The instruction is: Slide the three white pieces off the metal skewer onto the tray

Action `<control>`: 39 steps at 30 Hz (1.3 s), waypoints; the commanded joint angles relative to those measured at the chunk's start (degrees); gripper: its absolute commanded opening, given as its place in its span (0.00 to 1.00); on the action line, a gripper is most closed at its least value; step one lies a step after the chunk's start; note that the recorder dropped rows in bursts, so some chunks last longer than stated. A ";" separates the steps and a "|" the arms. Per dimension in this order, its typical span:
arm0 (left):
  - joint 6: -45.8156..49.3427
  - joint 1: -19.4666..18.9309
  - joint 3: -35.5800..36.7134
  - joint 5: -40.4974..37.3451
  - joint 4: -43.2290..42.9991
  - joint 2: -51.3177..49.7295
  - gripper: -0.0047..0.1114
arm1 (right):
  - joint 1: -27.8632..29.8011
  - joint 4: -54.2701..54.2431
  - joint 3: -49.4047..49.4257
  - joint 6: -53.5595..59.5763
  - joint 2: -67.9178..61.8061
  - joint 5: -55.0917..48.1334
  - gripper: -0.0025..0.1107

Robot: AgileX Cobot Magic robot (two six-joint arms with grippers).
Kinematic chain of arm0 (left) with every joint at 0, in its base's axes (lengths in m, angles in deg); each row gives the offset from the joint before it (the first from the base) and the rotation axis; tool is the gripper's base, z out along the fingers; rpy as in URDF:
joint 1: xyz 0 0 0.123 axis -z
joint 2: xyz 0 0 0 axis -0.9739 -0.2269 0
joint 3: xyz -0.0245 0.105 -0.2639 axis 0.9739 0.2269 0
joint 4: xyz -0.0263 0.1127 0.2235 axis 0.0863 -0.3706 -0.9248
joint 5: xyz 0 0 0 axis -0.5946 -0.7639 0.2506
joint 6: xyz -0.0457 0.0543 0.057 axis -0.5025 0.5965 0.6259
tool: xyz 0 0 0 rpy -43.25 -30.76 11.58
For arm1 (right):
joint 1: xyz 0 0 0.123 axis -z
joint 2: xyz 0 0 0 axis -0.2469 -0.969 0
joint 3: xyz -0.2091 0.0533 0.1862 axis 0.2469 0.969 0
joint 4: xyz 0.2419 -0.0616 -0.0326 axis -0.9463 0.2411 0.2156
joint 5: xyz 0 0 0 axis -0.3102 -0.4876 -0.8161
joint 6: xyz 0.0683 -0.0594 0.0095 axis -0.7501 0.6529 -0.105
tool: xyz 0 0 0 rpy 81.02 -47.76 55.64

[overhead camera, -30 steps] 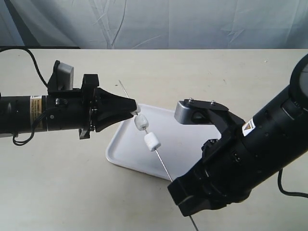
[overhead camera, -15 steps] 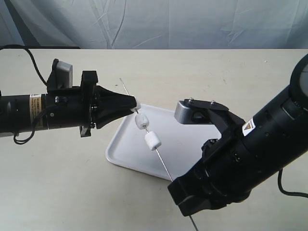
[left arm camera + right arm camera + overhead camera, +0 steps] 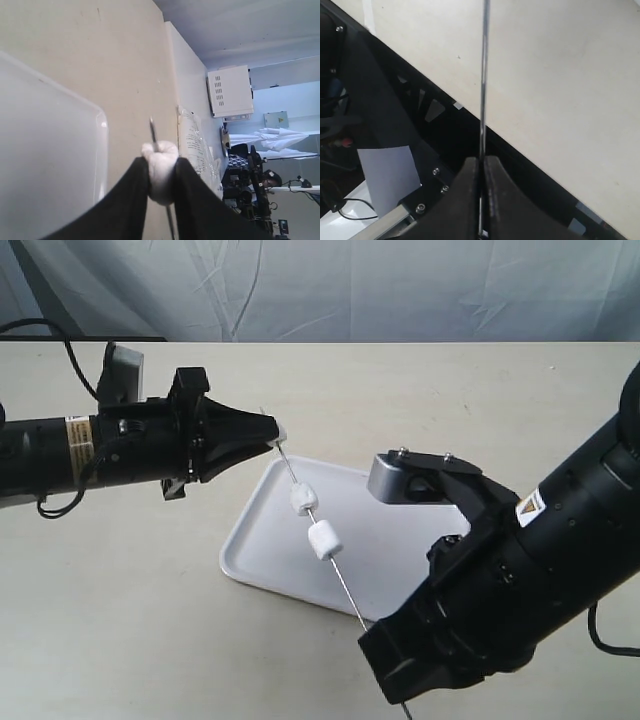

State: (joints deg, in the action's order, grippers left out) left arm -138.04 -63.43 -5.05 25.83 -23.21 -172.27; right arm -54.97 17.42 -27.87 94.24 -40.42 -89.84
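Note:
The thin metal skewer [image 3: 345, 585] slants over the white tray [image 3: 258, 552]. Two white pieces [image 3: 303, 499] [image 3: 323, 539] sit on its middle, above the tray. The third white piece [image 3: 160, 165] is near the skewer's pointed tip [image 3: 152, 128], and my left gripper [image 3: 160, 172] is shut on it; in the exterior view that gripper [image 3: 272, 435] sits just past the tray's far left corner. My right gripper [image 3: 482, 167] is shut on the skewer [image 3: 483, 75] at its lower end; in the exterior view its fingers are hidden under the right arm [image 3: 500, 580].
The tray lies on a beige table [image 3: 120, 620] with a pale curtain [image 3: 350, 285] behind it. A black cable [image 3: 70, 365] trails at the far left. The right arm's bulk covers the tray's right end.
My left gripper has moved up and back toward the skewer's tip with the top piece, widening the gap to the other two. The skewer and right arm have shifted slightly right and down.

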 commanded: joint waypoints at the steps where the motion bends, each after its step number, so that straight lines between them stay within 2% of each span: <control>1: 0.45 0.21 -2.16 -2.30 1.78 -0.22 0.20 | 0.03 0.53 0.23 0.34 1.85 -2.94 0.02; 11: 0.45 -2.98 -2.99 -3.99 -0.42 -0.22 0.19 | 0.03 3.18 0.23 -2.13 2.99 -6.11 0.02; 17: 0.24 -2.98 -2.99 -8.91 -9.87 -1.94 0.19 | 0.03 3.47 0.23 -2.28 3.97 -6.05 0.02; 22: 0.24 -2.89 -2.99 -7.13 -11.89 -6.69 0.19 | 0.03 5.06 0.23 -4.25 5.82 -5.49 0.02; 26: 1.89 -0.93 -3.13 -6.58 -11.47 -10.90 0.19 | 0.03 5.30 0.23 -4.63 6.48 -4.52 0.02; 31: 6.31 2.68 -4.37 -3.91 -7.02 -15.55 0.20 | 0.03 6.11 0.23 -5.77 6.45 -0.89 0.02; 36: 6.45 4.95 -6.90 -3.76 -6.88 -19.35 0.31 | 0.03 6.91 0.23 -7.01 6.45 0.57 0.02; 39: 6.45 4.95 -7.67 -3.76 -6.19 -20.11 0.33 | 0.03 7.65 0.23 -7.32 6.45 0.57 0.02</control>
State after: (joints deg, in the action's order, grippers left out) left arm -132.00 -58.76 -11.99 21.82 -30.52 -191.77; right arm -54.97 23.84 -27.87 87.44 -34.40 -89.74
